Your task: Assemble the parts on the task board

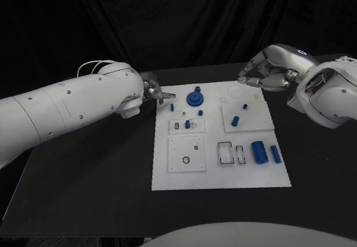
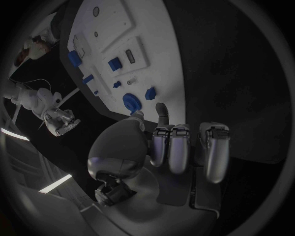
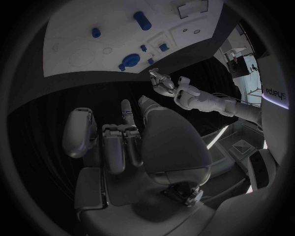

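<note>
Both hands hover off the task board [image 1: 222, 175], which lies mid-table. Left hand [image 1: 152, 92] is plainly visible in the head view; its wrist view shows fingers [image 2: 178, 147] curled, empty. Right hand [image 1: 269, 70] likewise curled on nothing. Blue parts [image 1: 195, 97] sit on the board.

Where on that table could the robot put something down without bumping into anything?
The black table is bare on both sides of the white board and along the near edge in front of it. The board's far end is crowded: the blue round part stands there, with the left hand and right hand near its corners.
</note>
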